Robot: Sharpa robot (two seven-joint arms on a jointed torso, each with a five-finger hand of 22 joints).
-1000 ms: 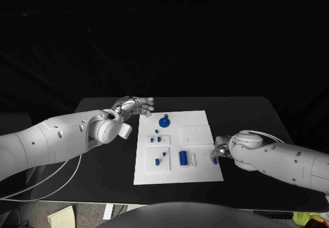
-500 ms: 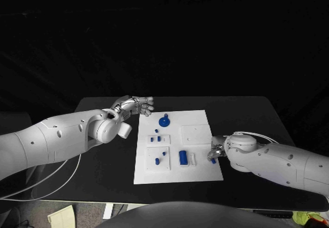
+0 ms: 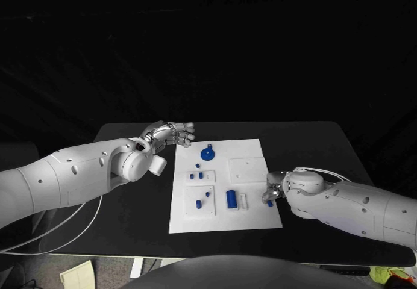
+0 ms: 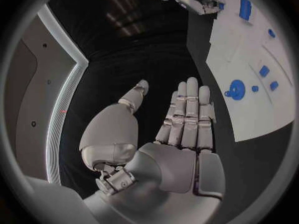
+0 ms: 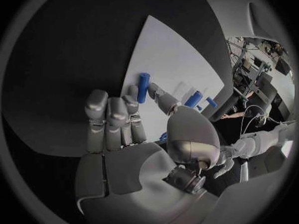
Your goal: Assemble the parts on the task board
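Observation:
The white task board (image 3: 247, 155) lies mid-table with several blue parts on it: a round disc with a tab (image 3: 208, 153), a small pair (image 3: 196, 176), a block (image 3: 232, 199) and a short peg (image 3: 271, 203) at its right edge. My right hand (image 3: 273, 191) hovers at that edge, fingers curled. In the right wrist view the peg (image 5: 144, 87) lies between my thumb and fingertips (image 5: 132, 91); I cannot tell if they touch it. My left hand (image 3: 174, 132) is held flat and empty by the board's far left corner, and the disc (image 4: 236, 90) is seen beside it in the left wrist view.
The black table (image 3: 322, 150) has bare room to the right of the board and along its front. My left forearm (image 3: 78, 177) covers the table's left side.
My right arm has shifted a little to the left, bringing the hand closer over the board's right edge. The left hand and the parts have stayed put.

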